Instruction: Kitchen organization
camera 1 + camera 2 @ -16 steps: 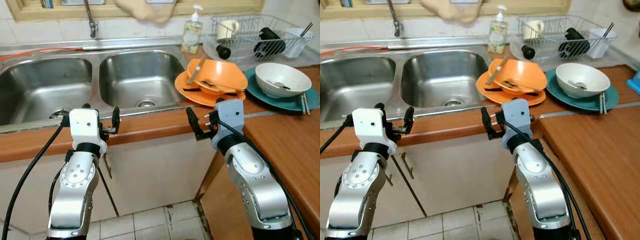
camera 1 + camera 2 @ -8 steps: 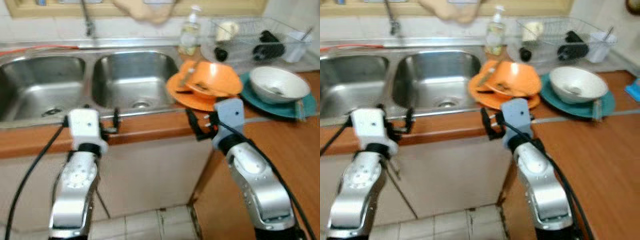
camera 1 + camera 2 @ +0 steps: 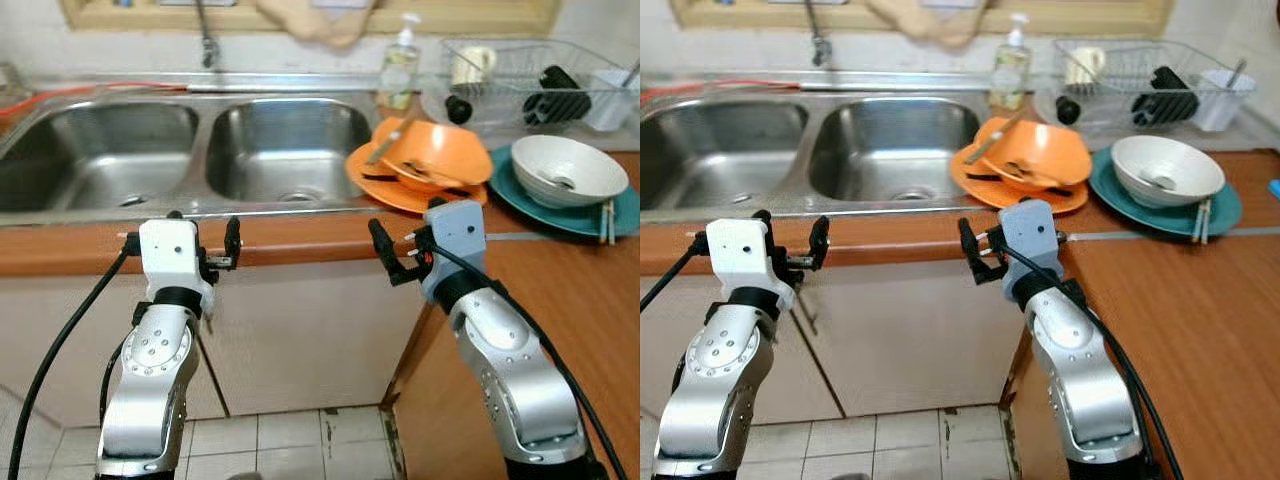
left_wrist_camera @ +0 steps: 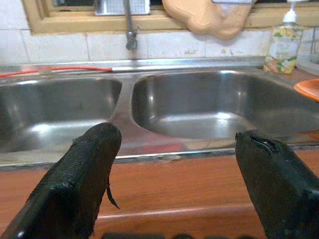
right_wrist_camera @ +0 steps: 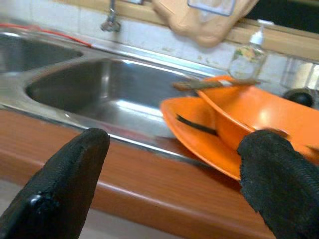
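left gripper (image 3: 203,243) and right gripper (image 3: 392,252) both held at the counter (image 3: 300,238) edge, fingers spread wide, nothing between them. ahead of the right one an orange bowl (image 3: 440,152) sits tilted on an orange plate (image 3: 375,180) (utensils resting in it), just beside the double sink (image 3: 190,150). further right, white bowl (image 3: 566,165) on teal plate (image 3: 530,195); dish rack (image 3: 530,75) and soap bottle (image 3: 399,72) behind.

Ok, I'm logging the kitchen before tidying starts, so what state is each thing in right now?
Left pincer: open, empty, before the counter edge.
Right pincer: open, empty, near the orange plate.
Stainless steel double sink: both basins look empty.
Orange bowl: tilted on the orange plate, utensils in it.
White bowl: upright on the teal plate.
Wire dish rack: loaded.
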You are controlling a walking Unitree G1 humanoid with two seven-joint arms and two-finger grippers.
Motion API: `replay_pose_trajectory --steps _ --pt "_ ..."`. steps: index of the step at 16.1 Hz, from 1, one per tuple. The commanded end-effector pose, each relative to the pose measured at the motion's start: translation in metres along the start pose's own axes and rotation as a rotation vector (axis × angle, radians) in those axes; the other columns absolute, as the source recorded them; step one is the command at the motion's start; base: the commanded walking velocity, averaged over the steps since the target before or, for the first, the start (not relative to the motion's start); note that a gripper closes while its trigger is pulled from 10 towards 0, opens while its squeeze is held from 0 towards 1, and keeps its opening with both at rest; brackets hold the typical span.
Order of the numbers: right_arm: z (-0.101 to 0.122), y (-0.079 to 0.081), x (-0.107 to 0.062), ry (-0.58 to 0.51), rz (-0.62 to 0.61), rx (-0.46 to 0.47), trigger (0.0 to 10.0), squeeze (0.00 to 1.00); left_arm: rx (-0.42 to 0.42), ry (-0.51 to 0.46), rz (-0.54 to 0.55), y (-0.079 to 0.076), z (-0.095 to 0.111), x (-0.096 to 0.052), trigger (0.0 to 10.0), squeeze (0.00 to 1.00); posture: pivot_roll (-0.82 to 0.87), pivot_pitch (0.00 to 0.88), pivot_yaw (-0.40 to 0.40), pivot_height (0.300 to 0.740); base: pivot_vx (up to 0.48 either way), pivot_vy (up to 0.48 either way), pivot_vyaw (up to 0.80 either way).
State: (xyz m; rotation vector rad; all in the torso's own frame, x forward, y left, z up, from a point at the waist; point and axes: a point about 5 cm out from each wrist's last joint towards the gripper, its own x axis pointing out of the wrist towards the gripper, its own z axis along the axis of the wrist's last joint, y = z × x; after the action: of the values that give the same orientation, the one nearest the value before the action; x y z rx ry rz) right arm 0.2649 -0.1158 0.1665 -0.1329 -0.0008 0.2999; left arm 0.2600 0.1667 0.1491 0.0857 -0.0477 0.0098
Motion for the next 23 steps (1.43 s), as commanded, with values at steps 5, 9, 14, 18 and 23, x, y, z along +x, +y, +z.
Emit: replay_pose_trajectory --steps 5,9,14,18,23 --pt "0.003 -0.001 0.000 -0.004 -0.013 -0.014 10.0 1.00 0.011 0.004 0.009 0.003 0.001 0.000 10.0 0.00 -0.11 0.000 -0.001 0.740 0.000 0.000 0.00" --pt "0.001 0.000 -0.001 0.005 -0.015 -0.014 10.0 1.00 0.011 0.007 0.000 0.001 0.001 -0.001 10.0 0.00 -0.11 0.000 0.001 0.740 0.000 0.000 0.00" --pt "0.000 -0.001 -0.004 0.003 -0.050 -0.005 10.0 1.00 0.030 0.003 -0.020 0.001 0.003 -0.001 10.0 0.00 -0.10 0.000 0.010 0.740 0.000 0.000 0.00" --pt "-0.001 0.003 -0.003 -0.007 -0.058 0.003 10.0 1.00 0.017 -0.024 -0.054 0.003 0.008 -0.003 10.0 0.00 -0.09 0.000 0.009 0.740 0.000 0.000 0.00" --pt "0.014 0.001 -0.001 -0.096 -0.064 0.048 10.0 1.00 0.008 -0.053 -0.108 -0.002 0.015 0.002 10.0 0.00 -0.11 0.000 0.009 0.740 0.000 0.000 0.00"
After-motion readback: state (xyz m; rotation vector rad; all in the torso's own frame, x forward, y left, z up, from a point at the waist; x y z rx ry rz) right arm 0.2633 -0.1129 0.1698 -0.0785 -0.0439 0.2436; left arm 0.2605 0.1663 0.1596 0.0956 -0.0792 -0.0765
